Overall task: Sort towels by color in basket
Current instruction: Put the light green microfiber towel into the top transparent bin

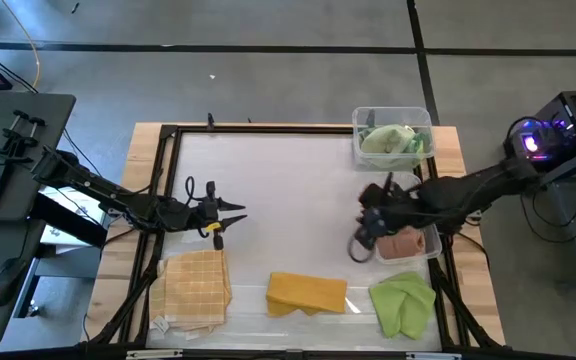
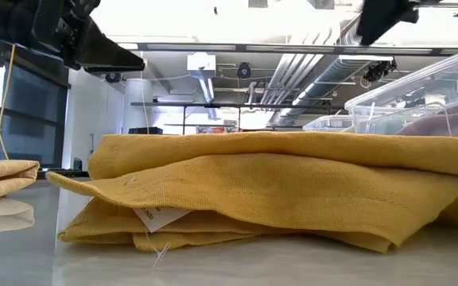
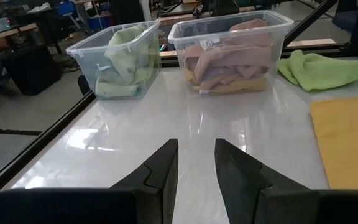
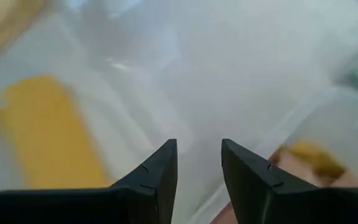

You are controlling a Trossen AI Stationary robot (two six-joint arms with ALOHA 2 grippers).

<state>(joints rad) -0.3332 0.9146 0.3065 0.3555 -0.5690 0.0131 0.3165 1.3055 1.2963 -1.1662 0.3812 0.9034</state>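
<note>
Three towels are out loose on the white table [image 1: 288, 180] right now: a tan check towel [image 1: 197, 290] sitting just below the left gripper [image 1: 230, 215], a mustard yellow towel [image 1: 307, 293] between the two grippers and nearer the front edge, and a lime green towel [image 1: 404, 303] just in front of the right gripper [image 1: 360, 240]. Both grippers have their fingers slightly parted with nothing between them; the left one hovers over bare table, and the right one hangs at the edge of a clear bin [image 1: 430, 250] holding salmon pink towels [image 1: 406, 245]. Behind that arm, a second clear bin [image 1: 393, 117] has the pale green towels [image 1: 390, 142] in it.
</note>
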